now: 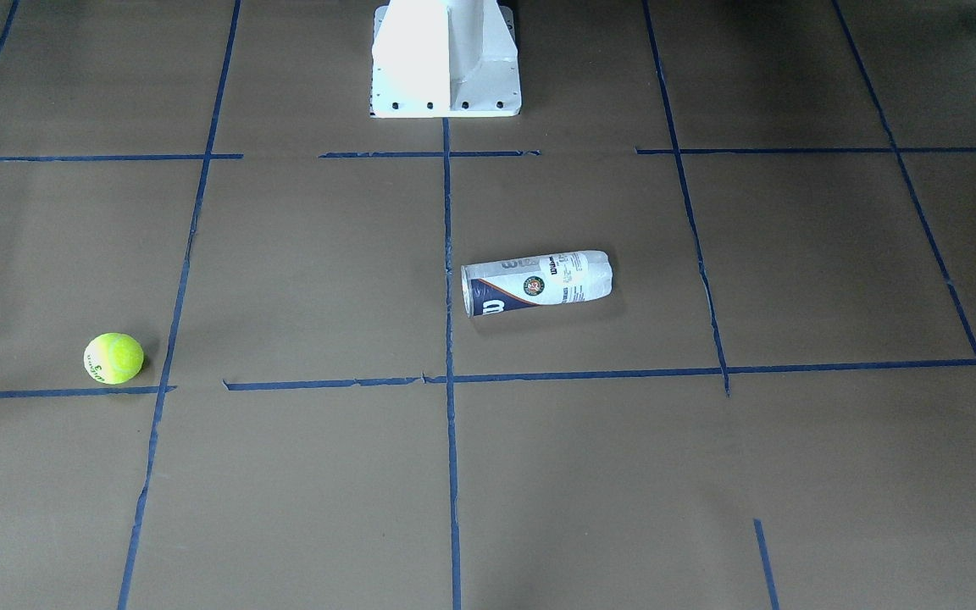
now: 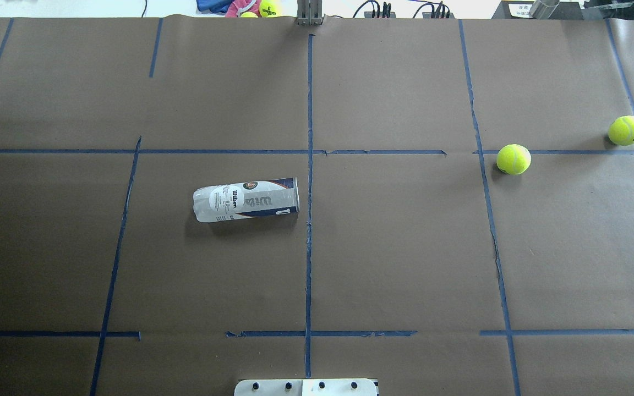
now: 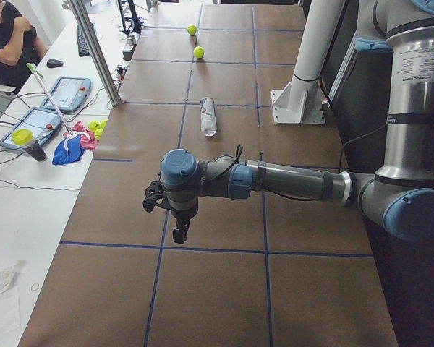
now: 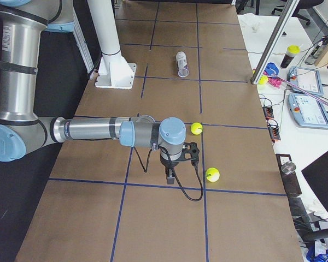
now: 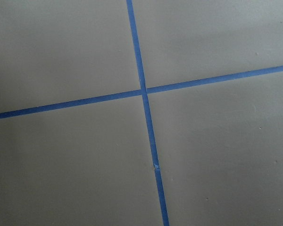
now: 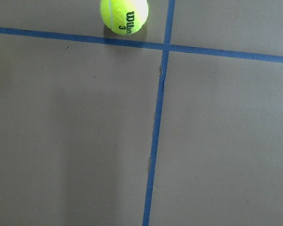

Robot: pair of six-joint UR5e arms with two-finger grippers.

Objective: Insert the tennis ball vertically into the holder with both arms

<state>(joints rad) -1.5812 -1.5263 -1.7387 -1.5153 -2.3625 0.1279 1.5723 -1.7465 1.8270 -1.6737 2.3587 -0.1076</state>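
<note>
Currently on the desk (image 2: 394, 247):

- **Holder** (image 2: 246, 199): lies on its side, just left of the centre tape line, rim end toward that line.
- **Tennis ball** (image 2: 513, 159): on the desk's right half, well apart from the holder.
- **Second ball** (image 2: 627, 130): farther right.
- **Left gripper** (image 3: 179, 231) and **right gripper** (image 4: 169, 176): hang above the desk. Whether the fingers are apart or closed, I cannot tell.

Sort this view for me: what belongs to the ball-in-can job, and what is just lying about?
Job: can, on its side; near ball, probably the one to insert; left arm; right arm.
Lying about: far ball; spare balls and cloth, far back; tablets.
</note>
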